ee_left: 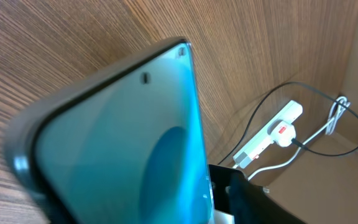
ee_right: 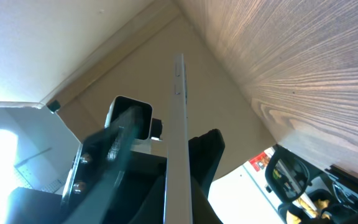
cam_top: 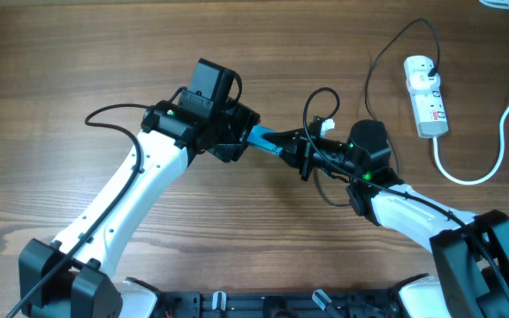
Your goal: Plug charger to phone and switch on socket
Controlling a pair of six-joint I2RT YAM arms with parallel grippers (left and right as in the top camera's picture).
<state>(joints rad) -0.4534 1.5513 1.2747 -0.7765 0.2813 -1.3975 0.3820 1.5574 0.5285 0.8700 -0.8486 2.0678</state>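
Closest to the left wrist camera, the phone [ee_left: 117, 155] fills most of the view. It is a flat slab with a dark rounded frame, a bright cyan-teal screen and 1 deeper blue oval on the glass. It is lifted off the table [cam_top: 78, 53] and tilted. The right wrist camera sees it edge-on, as 1 thin grey line with small side buttons near its upper end.

From above, the phone bridges the 2 grippers, with only a short cyan strip showing between them. Its lower end runs down between the fingers of the right gripper [cam_top: 286, 148], which are closed and pinch it across its thin edge. The left gripper [cam_top: 244, 137] covers the opposite end. Its fingers are hidden under its own body and behind the phone, so it cannot be told whether they are open or closed.

The left arm reaches in from the near left corner, its wrist bent towards the middle of the table. The right arm comes in lower from the near right corner, pointing back at the left one.

Well beyond the right fingers lies the socket [cam_top: 425, 110], a white strip with a red switch and a white plug [cam_top: 433, 71] at its far end. The charger [cam_top: 368, 81] loops from that plug back towards the right arm; its tip cannot be made out. The white cord [cam_top: 504, 141] curves away on the far side.
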